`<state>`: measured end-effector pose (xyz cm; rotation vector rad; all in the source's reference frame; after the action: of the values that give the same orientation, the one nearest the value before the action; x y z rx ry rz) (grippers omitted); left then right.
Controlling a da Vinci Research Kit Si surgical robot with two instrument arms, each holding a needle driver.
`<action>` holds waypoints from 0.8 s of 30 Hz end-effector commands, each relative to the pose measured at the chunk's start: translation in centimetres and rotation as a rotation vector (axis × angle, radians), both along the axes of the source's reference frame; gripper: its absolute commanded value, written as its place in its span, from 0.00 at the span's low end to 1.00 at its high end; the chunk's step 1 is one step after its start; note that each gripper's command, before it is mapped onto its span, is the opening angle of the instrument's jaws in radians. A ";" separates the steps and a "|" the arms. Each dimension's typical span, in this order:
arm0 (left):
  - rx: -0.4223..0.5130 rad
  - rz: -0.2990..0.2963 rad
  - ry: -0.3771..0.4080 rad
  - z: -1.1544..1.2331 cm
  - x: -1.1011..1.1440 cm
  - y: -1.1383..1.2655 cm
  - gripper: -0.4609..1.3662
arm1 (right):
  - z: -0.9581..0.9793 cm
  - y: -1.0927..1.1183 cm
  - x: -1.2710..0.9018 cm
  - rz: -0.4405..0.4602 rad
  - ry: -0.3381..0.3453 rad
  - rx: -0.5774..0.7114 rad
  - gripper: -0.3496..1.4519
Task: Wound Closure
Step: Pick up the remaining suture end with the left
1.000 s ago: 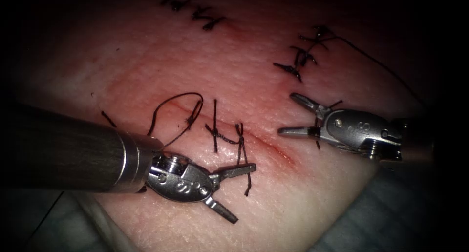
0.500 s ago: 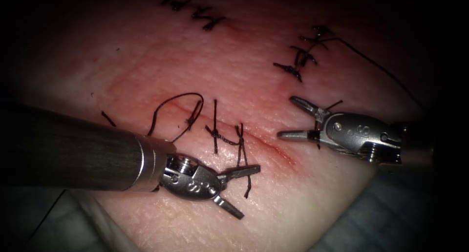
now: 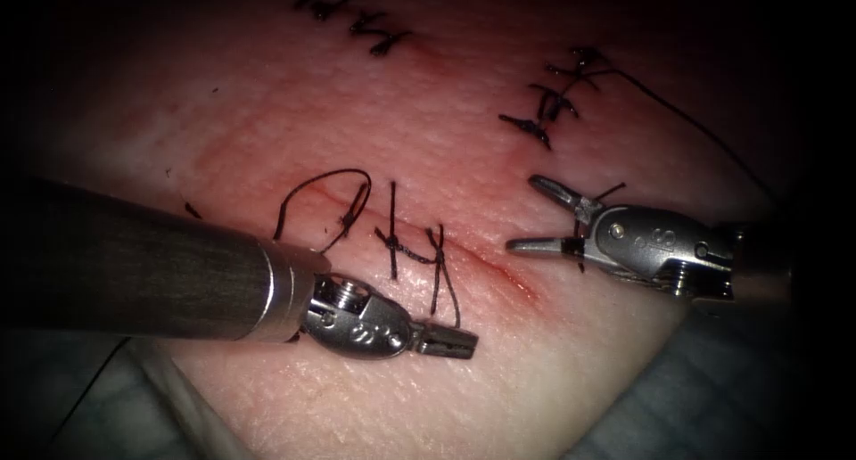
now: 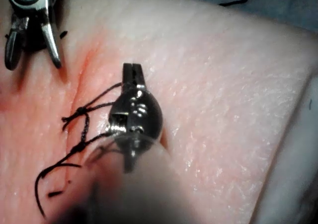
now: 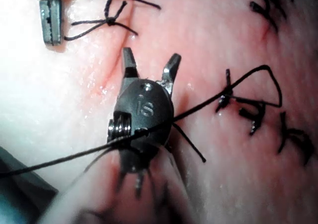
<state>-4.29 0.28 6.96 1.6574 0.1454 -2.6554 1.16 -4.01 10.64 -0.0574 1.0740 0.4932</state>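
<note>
- Endoscope view: the cut [image 3: 499,268] runs across the tissue [image 3: 294,112], with knotted stitches [image 3: 415,255] over its left part and a loose thread loop [image 3: 321,201] left of them.
- The left tool [image 3: 446,342] lies just below those stitches with its jaws closed; a thread tail [image 3: 450,295] runs down to the tip, but whether it is gripped cannot be told.
- The right tool [image 3: 544,215] sits at the cut's right end, jaws spread wide and holding nothing.
- A long thread [image 5: 64,159] crosses the right tool's body, leading from an older stitch row [image 3: 553,99].
- No needle can be made out.
</note>
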 end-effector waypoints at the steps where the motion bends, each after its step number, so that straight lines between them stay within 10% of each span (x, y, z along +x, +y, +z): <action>1: 0.012 0.012 -0.006 0.00 0.00 0.00 0.06 | 0.00 0.00 0.00 -0.001 0.000 0.001 0.81; 24: 0.017 0.047 -0.029 -0.05 -0.03 -0.04 0.06 | 0.01 0.01 0.05 0.003 -0.002 0.001 0.80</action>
<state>-4.31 0.23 6.91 1.6790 0.1926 -2.6072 1.21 -3.99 10.64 -0.0604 1.0718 0.4967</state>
